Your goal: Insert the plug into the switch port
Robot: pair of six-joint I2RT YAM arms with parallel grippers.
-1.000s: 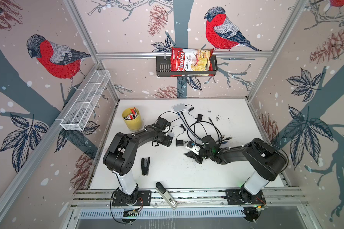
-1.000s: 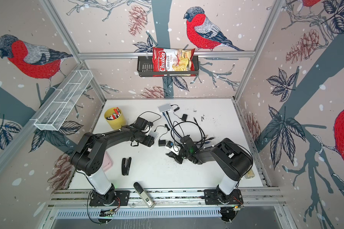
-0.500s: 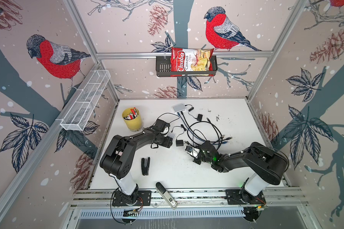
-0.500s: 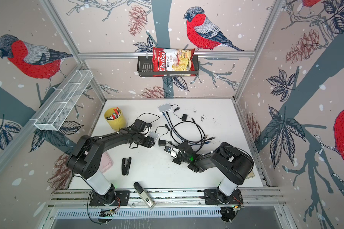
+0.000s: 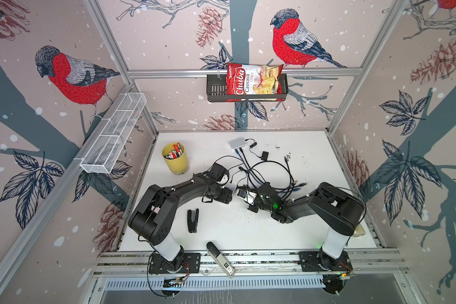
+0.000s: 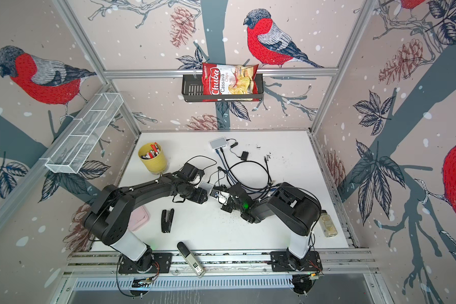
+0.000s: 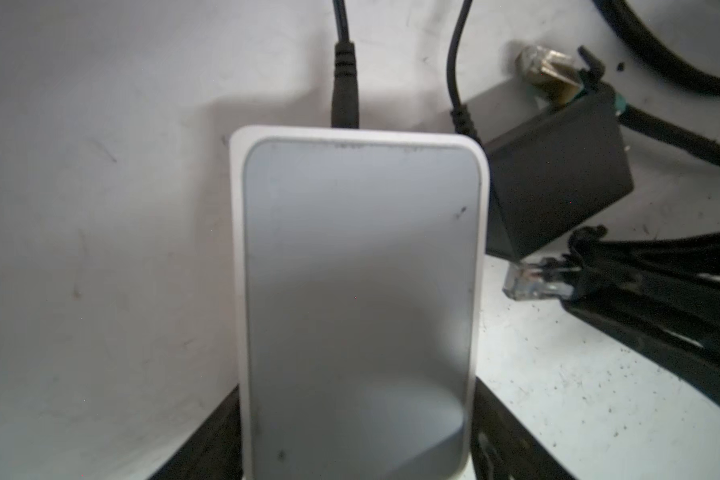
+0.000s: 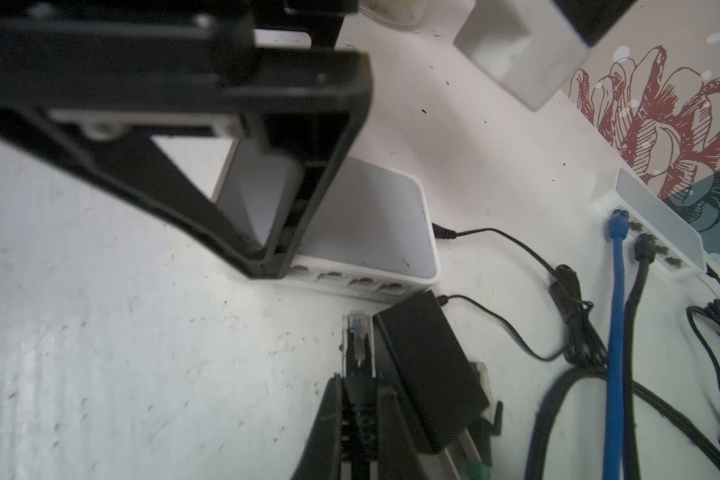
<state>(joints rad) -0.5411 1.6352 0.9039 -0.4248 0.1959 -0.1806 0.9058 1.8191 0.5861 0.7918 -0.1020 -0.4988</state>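
A small white switch lies flat on the table, and my left gripper is part open around its two long sides. Both top views show the switch at mid-table. A black power lead is plugged into its far end. My right gripper is shut on the black boot of a clear plug. The plug points at the switch's row of ports, a short gap away, and its tip is not in any port. A black power adapter lies right beside the plug.
A second white switch at the back holds a blue and a black cable. Loops of black cable lie behind my right gripper. A yellow pen cup, a black stapler and a grey handset stand left and front.
My right gripper has moved left with the plug, closer to the switch. My left gripper has shifted the switch slightly toward the front.
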